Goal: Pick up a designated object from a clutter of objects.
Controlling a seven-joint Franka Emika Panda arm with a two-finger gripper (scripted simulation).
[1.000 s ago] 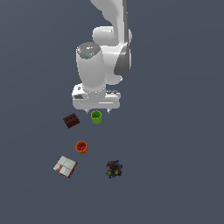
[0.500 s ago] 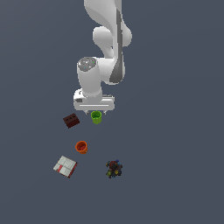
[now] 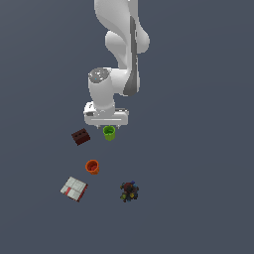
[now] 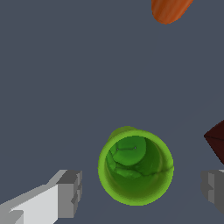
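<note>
1. the green cup (image 4: 135, 168) stands upright on the flat dark grey-blue floor (image 3: 198, 188), mouth up (its thick rim and lumpy green inside show plainly in the wrist view).
2. the surface is one plain, even slate colour running to every edge of both views; no walls, edges or furniture can be seen.
3. the gripper (image 4: 142, 190) hangs right over the cup with its jaws spread wide: one grey fingertip (image 4: 70, 192) on one side of the rim, the other at the opposite side, each with a clear gap to the cup. it holds nothing.
4. in the exterior view the cup (image 3: 109, 133) sits just under the white hand, between the two finger tips, which reach down about to its rim.
5. the dark red brick (image 3: 80, 137) lies near the cup, toward the exterior view's left.
6. the orange cup (image 3: 92, 166) stands further down that view, apart from both.
7. the white-and-red box (image 3: 74, 189) and the dark lumpy toy (image 3: 129, 192) lie furthest out, well apart from each other.
</note>
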